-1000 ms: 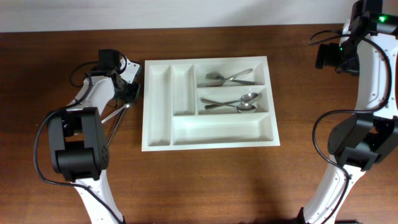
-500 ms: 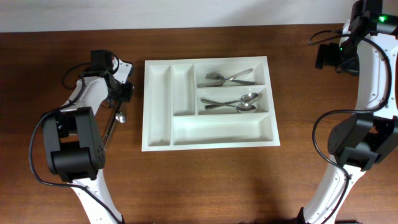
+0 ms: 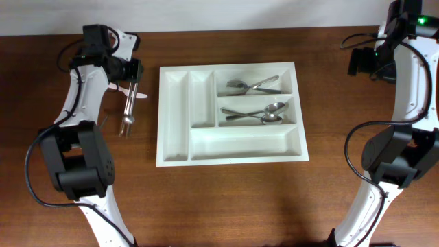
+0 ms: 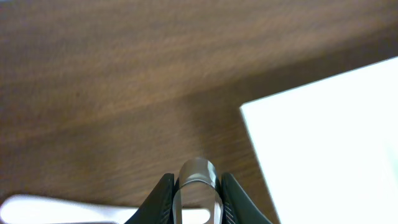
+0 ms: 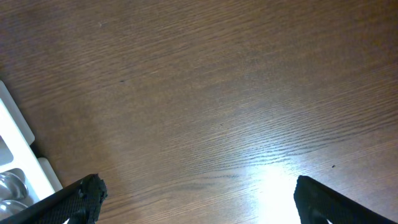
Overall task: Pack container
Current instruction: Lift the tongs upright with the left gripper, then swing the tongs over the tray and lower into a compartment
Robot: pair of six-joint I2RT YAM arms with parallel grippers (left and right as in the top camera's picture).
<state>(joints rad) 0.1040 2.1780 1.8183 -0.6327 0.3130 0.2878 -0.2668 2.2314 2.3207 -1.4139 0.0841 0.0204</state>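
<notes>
Brown wooden tabletop [image 3: 226, 199] is carrying the white tray [image 3: 173, 116] at centre frame, while the left claw [image 4: 196, 190] at upper left is gripping a metal utensil [image 3: 127, 108]; the right claw [image 5: 196, 199] is hanging wide open at upper right.

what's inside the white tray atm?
Tray: cutlery in the top wide slot, spoons in the middle one. Two narrow slots and the bottom slot are empty. Pieces overlap, so the exact count is unclear.

The container [image 3: 175, 147] is plain white; the table [image 3: 226, 199] is dark brown with wood grain. The utensil [image 3: 127, 110] in the left end effector [image 4: 198, 182] is shiny silver, its fingers [image 4: 163, 194] black.
</notes>
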